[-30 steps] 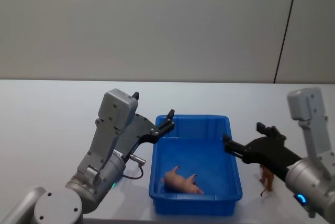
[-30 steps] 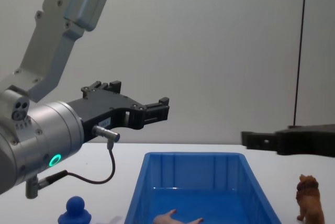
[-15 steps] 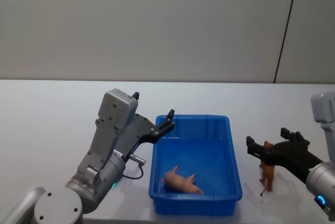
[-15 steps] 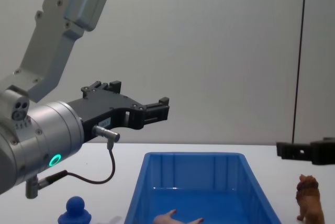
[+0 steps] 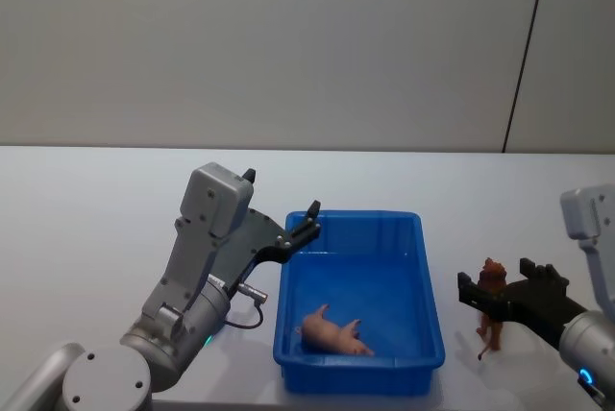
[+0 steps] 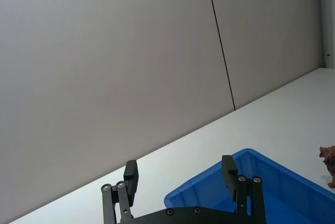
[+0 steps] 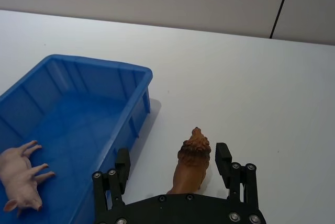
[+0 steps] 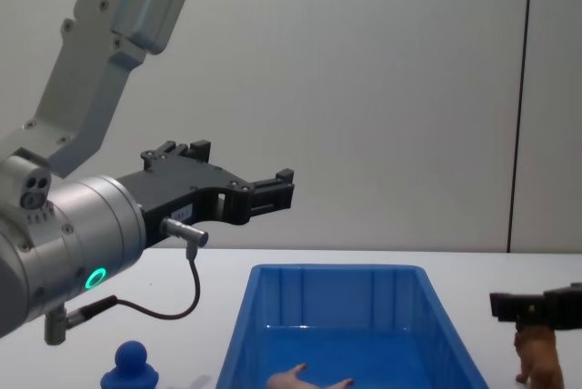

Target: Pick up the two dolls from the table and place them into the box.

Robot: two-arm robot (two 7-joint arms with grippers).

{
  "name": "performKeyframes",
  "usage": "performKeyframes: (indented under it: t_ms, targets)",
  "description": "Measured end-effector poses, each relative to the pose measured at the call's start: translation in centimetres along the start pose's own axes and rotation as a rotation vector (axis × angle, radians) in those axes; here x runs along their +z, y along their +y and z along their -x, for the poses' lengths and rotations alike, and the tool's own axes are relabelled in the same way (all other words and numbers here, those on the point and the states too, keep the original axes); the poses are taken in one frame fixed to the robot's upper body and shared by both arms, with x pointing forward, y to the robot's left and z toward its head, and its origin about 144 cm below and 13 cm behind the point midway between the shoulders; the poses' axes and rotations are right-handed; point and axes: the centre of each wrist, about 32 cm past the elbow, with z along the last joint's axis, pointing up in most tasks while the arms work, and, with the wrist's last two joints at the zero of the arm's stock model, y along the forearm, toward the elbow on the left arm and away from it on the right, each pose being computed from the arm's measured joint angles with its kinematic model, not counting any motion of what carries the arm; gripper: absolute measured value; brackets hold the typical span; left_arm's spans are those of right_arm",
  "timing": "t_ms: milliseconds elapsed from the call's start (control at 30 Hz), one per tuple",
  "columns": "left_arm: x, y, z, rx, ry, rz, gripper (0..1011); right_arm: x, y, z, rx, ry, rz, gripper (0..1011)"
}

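Note:
The brown lion doll [image 7: 192, 162] stands upright on the white table [image 5: 96, 238], just right of the blue box [image 5: 356, 218]. My right gripper [image 7: 172, 154] is open and low around the lion, one finger on each side of it with a gap to both; the head view shows the same lion [image 5: 493, 278] and gripper [image 5: 495, 277]. The solid blue doll [image 8: 132, 366] sits on the table left of the box [image 8: 336, 272]. My left gripper [image 6: 179, 166] is open and empty, held in the air above the box's far left corner.
A pink pig toy [image 5: 332, 331] lies on its side on the box floor, near the front wall. White table stretches to the right of and beyond the lion [image 7: 251, 88]. A plain grey wall stands behind the table.
My right gripper has pulled away from over the box's right rim, moved right and come down around the lion. The left arm, the pig and the blue doll have not moved.

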Motion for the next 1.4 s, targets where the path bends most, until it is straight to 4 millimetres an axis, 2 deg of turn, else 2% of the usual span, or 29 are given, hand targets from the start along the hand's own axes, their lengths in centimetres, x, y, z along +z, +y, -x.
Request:
performKeyframes:
  t_ms: [1033,1233,1400]
  targets:
    - [0.0,0.0,0.0,0.0,0.0,0.0,1001,-1.9,2.3,1.0,-0.085,-0.015,0.099,1001]
    - [0.0,0.0,0.0,0.0,0.0,0.0,1001,-2.2,2.6,1.1,-0.09,-0.015,0.119,879]
    - [0.0,0.0,0.0,0.0,0.0,0.0,1001,-2.3,2.9,1.2,-0.095,-0.013,0.13,716]
